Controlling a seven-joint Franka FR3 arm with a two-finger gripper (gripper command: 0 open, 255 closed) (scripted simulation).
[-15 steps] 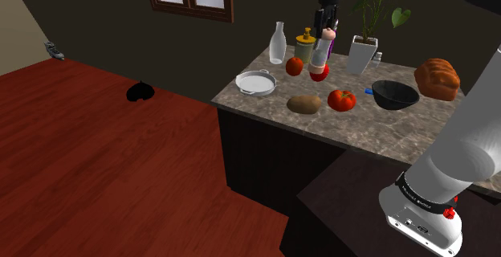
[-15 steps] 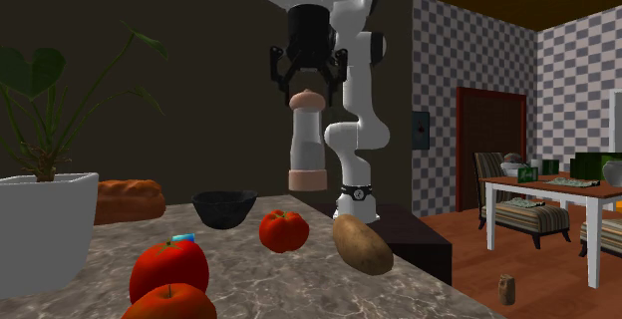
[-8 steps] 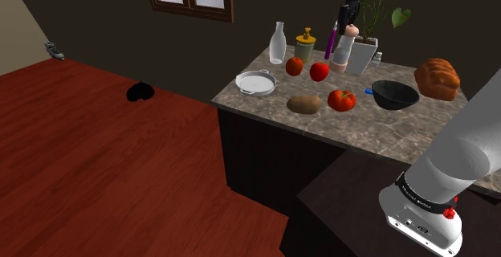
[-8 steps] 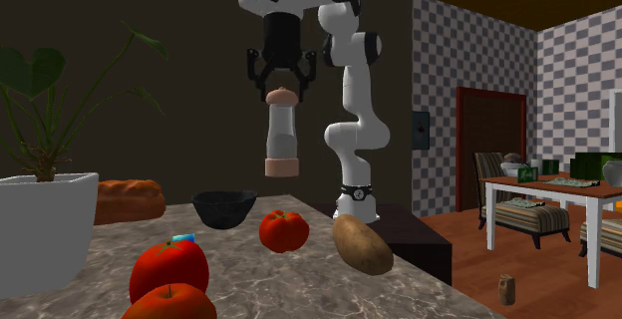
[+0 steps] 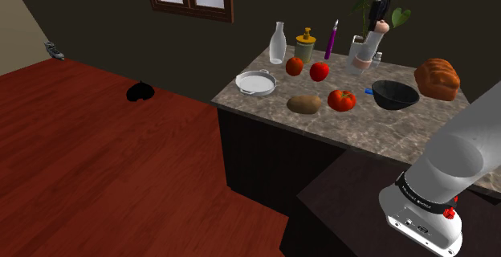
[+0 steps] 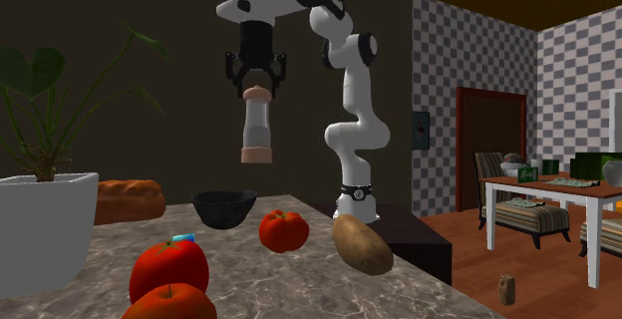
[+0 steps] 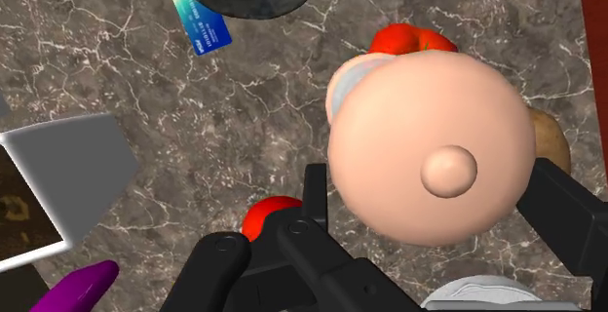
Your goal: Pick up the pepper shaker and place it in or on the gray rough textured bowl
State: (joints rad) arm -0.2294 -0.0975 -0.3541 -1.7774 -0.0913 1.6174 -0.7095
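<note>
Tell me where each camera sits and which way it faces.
Shoulder view: beside the stand, looking down over the counter; white arm at its right.
Second exterior view: low on the counter, facing the arm across it; whole arm shows.
Wrist view: on the hand, looking down past the jaws clasping the shaker.
Shared: shaker, bowl, tomato.

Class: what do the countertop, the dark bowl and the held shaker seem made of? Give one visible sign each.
Countertop: polished stone, likely marble; grey-brown with white veins. Bowl: dark, mottled, matte; material unclear. Shaker: smooth peach cap and base, pale greyish body; perhaps plastic or glass.
</note>
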